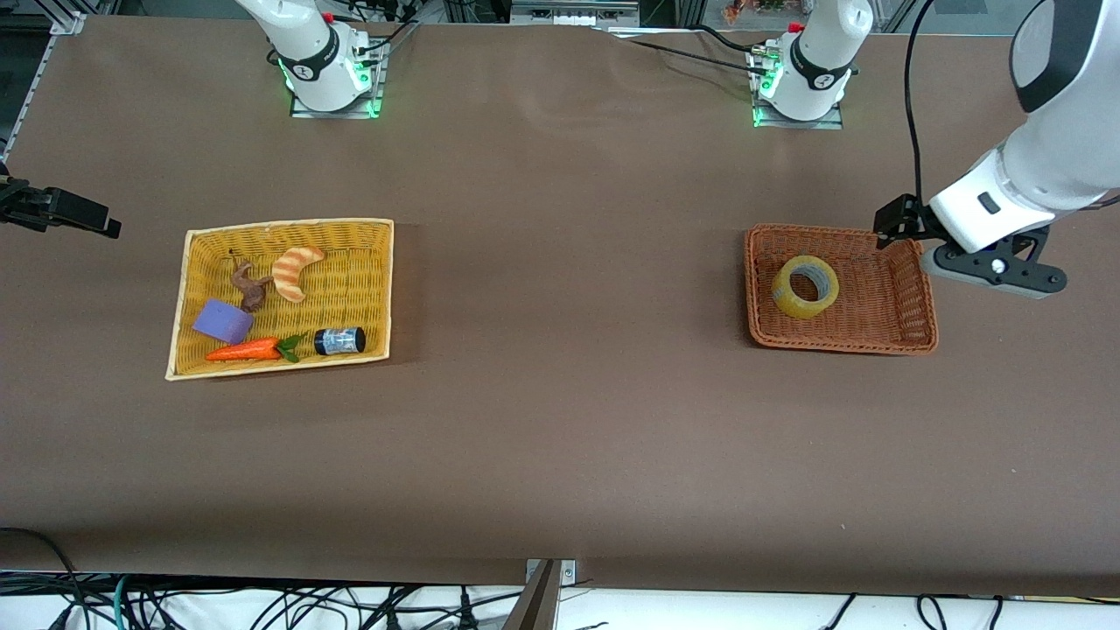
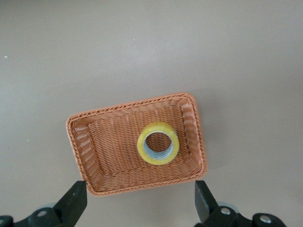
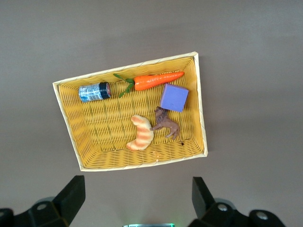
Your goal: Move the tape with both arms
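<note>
The tape (image 1: 805, 286), a yellowish ring with a grey core, lies in the orange-brown wicker basket (image 1: 884, 337) toward the left arm's end of the table. My left gripper (image 1: 901, 223) hangs in the air over that basket's rim, apart from the tape. In the left wrist view the tape (image 2: 158, 143) sits in the basket (image 2: 94, 142), and the left gripper (image 2: 140, 201) is open with nothing between its fingers. My right gripper (image 1: 87, 217) hovers at the right arm's end of the table, beside the yellow basket (image 1: 201, 245). In its wrist view the right gripper (image 3: 136, 196) is open and empty.
The yellow basket (image 3: 71, 123) holds a toy carrot (image 3: 156, 80), a small dark jar (image 3: 93, 91), a purple block (image 3: 173, 97), a striped croissant toy (image 3: 140, 132) and a brown figure (image 3: 165, 124). Bare brown table (image 1: 560, 350) lies between the two baskets.
</note>
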Motion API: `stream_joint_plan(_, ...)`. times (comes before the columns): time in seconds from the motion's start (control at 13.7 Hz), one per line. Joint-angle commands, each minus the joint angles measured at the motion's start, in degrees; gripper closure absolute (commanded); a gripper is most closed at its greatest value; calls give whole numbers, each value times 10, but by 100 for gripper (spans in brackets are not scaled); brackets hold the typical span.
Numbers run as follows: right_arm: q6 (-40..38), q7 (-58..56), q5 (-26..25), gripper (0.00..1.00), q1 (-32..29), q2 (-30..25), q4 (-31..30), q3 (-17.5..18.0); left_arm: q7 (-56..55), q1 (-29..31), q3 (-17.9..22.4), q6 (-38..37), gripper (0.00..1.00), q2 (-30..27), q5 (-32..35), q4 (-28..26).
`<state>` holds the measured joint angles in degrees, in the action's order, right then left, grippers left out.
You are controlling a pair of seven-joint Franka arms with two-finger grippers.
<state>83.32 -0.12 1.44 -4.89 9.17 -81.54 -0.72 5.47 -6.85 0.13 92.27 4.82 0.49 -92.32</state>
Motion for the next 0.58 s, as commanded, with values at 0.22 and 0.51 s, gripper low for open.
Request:
stream_joint_plan(0.22,-3,-3,1,0,-6,3,12,5,-83,-4,1,-9,0,-7,-14,12)
stream_joint_plan(0.51,-3,-3,1,0,-7,3,11,5,-78,-2,6,-20,0,-4,-15,18)
